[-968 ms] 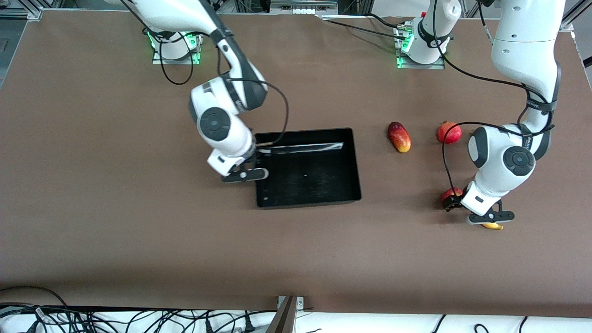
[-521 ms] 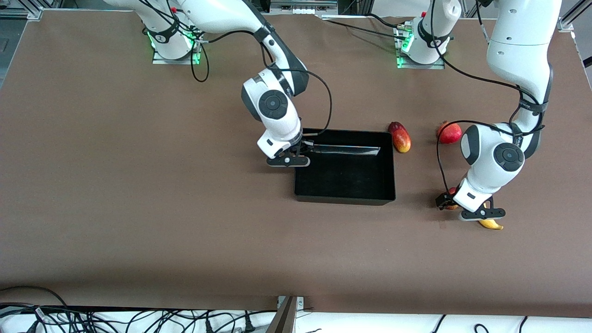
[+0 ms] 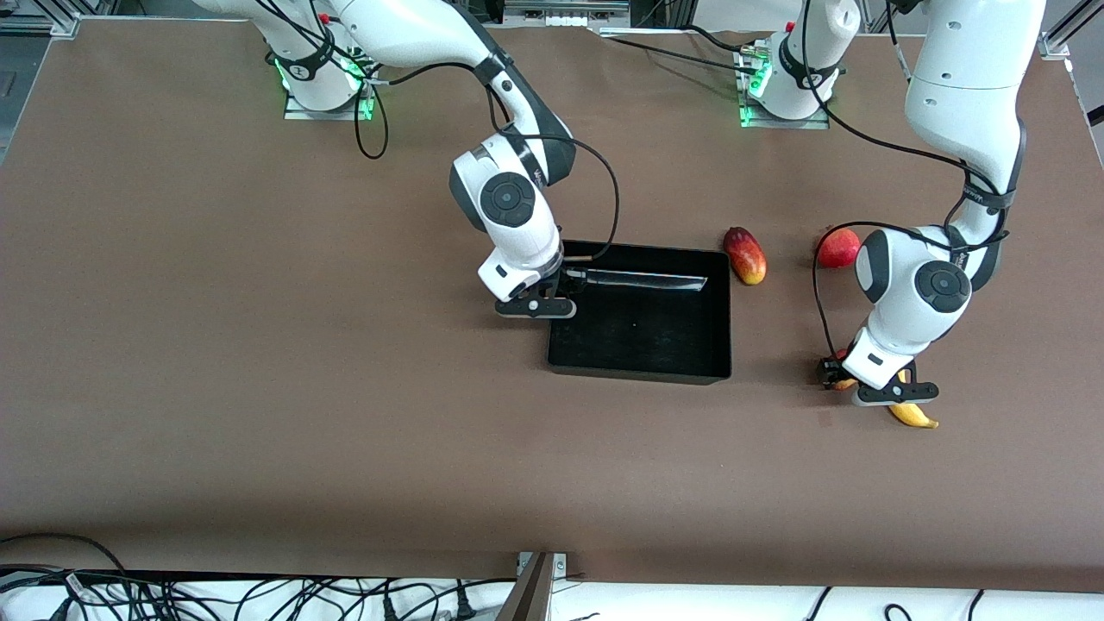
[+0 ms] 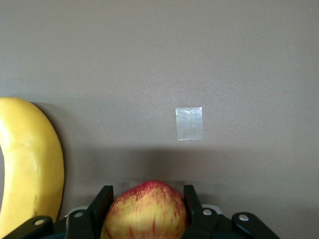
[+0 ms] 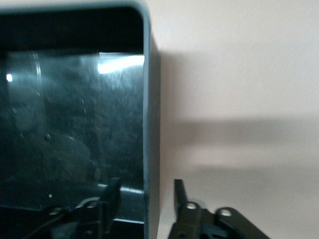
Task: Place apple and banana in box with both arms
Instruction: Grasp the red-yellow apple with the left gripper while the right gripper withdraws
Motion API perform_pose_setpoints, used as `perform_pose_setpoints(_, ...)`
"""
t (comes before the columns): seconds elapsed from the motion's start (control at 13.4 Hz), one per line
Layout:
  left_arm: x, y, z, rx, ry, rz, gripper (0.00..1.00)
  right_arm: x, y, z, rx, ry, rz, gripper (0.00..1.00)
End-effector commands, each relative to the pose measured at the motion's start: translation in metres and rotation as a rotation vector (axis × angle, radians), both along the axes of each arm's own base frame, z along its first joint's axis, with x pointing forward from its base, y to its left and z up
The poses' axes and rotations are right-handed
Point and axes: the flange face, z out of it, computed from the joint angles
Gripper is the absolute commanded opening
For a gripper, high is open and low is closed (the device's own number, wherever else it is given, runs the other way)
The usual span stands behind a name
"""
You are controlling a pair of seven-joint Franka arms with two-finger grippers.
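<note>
The black box [image 3: 640, 374] stands mid-table. My right gripper [image 3: 559, 280] is at the box wall on the right arm's end. In the right wrist view, the right gripper [image 5: 147, 191] straddles that wall [image 5: 152, 99], one finger inside and one outside, with a gap showing. My left gripper [image 3: 843, 377] is low at the left arm's end, shut on the red-yellow apple [image 4: 147, 209], with a finger [image 4: 102, 199] on each side. The yellow banana [image 3: 912, 416] lies on the table right beside it and also shows in the left wrist view [image 4: 30, 164].
A red-yellow mango [image 3: 745, 255] lies just off the box's wall toward the left arm's end. A red pomegranate [image 3: 837, 248] lies past it, partly under the left arm. A clear tape patch [image 4: 189, 123] is on the table. Cables run along the front edge.
The right gripper and the box shifted together toward the left arm's end, then the box almost stopped. The left gripper shifted slightly toward the box at the apple.
</note>
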Motion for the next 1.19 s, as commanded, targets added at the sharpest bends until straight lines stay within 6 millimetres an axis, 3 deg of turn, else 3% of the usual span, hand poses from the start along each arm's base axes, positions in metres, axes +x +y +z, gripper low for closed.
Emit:
perform_pose_setpoints(0.0,-0.006,-0.015,0.031,-0.013,0.039,0.013,0.0,0.043,-0.068,0.081,-0.006,-0.003,-0.04,1.0)
perform_pose_setpoints(0.07,-0.007,-0.03,0.051,-0.031,0.077,0.024,0.0,0.063,-0.108,0.105,-0.026,-0.006,-0.057,1.0)
perform_pose_setpoints(0.22,-0.01,-0.064,0.099,-0.055,0.148,0.085,0.0,0.082,-0.182,0.157,-0.023,0.035,-0.045,1.0)
perform_pose_setpoints(0.37,-0.005,-0.099,0.154,-0.054,0.227,0.159,0.0,0.081,-0.248,0.205,-0.001,0.089,-0.025,1.0)
perform_pose_setpoints(0.45,-0.006,-0.125,0.171,-0.055,0.245,0.197,0.0,0.077,-0.287,0.224,0.016,0.12,-0.003,1.0)
perform_pose_setpoints(0.6,-0.018,-0.179,0.184,-0.067,0.243,0.271,0.0,0.065,-0.357,0.253,0.05,0.155,0.011,1.0)
perform_pose_setpoints(0.74,-0.035,-0.232,0.183,-0.077,0.249,0.304,0.0,0.052,-0.416,0.274,0.036,0.15,0.013,1.0)
perform_pose_setpoints(0.89,-0.049,-0.278,0.168,-0.081,0.249,0.314,0.0,0.032,-0.448,0.289,0.004,0.138,0.025,1.0)
perform_pose_setpoints(1.12,-0.07,-0.332,0.138,-0.104,0.249,0.322,0.0,0.0,-0.458,0.296,-0.078,0.097,0.054,1.0)
